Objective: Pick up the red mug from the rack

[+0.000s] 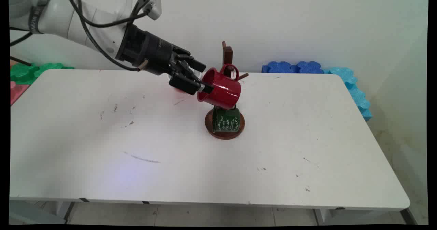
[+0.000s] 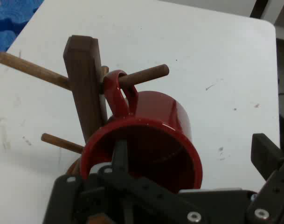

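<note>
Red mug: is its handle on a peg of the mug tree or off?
On. In the hand view the red mug's handle loops around a wooden peg beside the mug tree's post.

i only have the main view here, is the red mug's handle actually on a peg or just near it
Observer: In the hand view the red mug's handle is looped over a wooden peg of the mug tree.
Operator: where's the gripper gripping it
Observer: It isn't gripping it; the gripper is open, with one finger inside the mug.
Operator: any other pegs free
Observer: Yes, the hand view shows a bare peg on the post's other side and a shorter one lower down.
</note>
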You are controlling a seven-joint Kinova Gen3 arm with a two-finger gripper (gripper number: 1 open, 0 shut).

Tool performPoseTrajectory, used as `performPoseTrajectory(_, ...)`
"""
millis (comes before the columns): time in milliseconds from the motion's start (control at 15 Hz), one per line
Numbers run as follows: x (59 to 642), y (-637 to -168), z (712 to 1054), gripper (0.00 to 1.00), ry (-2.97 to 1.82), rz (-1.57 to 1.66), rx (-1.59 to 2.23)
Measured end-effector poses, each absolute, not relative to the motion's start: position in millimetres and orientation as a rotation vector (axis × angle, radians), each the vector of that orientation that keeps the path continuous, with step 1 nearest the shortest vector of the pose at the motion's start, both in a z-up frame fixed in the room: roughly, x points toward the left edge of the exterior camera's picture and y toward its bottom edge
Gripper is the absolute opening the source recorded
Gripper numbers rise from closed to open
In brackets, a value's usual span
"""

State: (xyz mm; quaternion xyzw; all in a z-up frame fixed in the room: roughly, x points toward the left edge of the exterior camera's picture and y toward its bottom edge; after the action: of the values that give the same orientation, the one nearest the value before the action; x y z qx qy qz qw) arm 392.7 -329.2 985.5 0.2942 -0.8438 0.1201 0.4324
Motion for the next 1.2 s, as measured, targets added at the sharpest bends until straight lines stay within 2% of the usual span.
performPoseTrajectory(1200,385,-324,974,1.00,-1.948,0.083,1.033)
